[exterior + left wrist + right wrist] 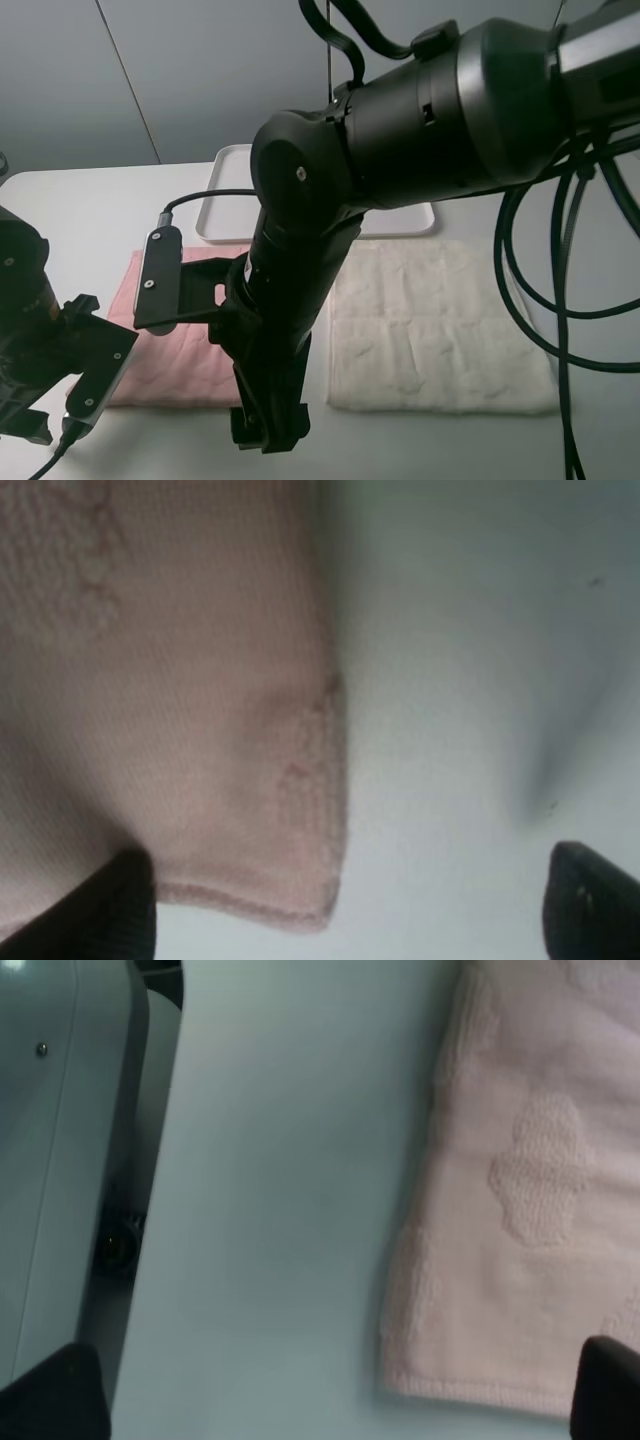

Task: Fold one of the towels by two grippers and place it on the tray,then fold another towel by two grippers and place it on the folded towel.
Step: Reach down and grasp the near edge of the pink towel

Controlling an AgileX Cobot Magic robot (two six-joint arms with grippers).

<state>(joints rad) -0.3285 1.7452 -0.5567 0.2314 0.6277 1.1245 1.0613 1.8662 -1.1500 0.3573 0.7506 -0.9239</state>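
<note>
From the high camera you see the pink towel [185,355] lying flat on the surface [80,210]. Left wrist view: your left gripper [350,910] stands wide apart and empty, with a towel corner between its fingers. Right wrist view: your right gripper [330,1395] is equally wide and empty, with another corner between its fingers.

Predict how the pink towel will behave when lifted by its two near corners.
The pink towel would probably flop and drape, since it lies limp and flat on the table. Its terry texture likely grips rather than slips. It looks thin, so probably light; a push may wrinkle it.
</note>
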